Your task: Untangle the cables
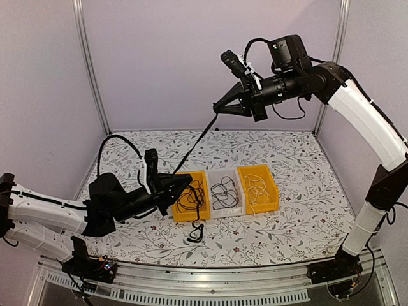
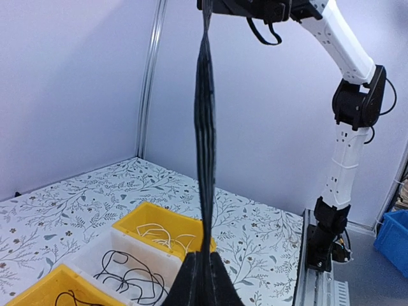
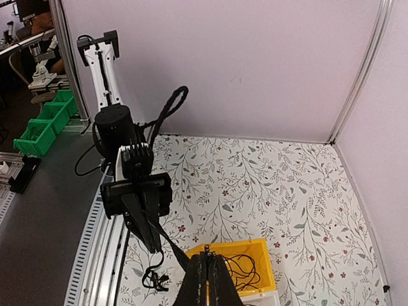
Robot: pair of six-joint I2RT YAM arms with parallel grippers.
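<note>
light: bright, even — soft | shadows: faint | focus: cable (image 2: 205, 127) near left-wrist lens blurred | edges: slightly bowed

A thin black cable (image 1: 199, 143) runs taut and straight through the air, from low by the left yellow plastic bin (image 1: 191, 218) up toward the far right. Loose black cables (image 1: 193, 197) lie tangled in that bin, more black cables (image 1: 224, 191) in the middle pale bin (image 1: 226, 214), and cream-white cables (image 1: 255, 191) lie coiled in the right yellow bin (image 1: 260, 210). The taut cable's tail hangs bunched just near of the left bin.
</note>
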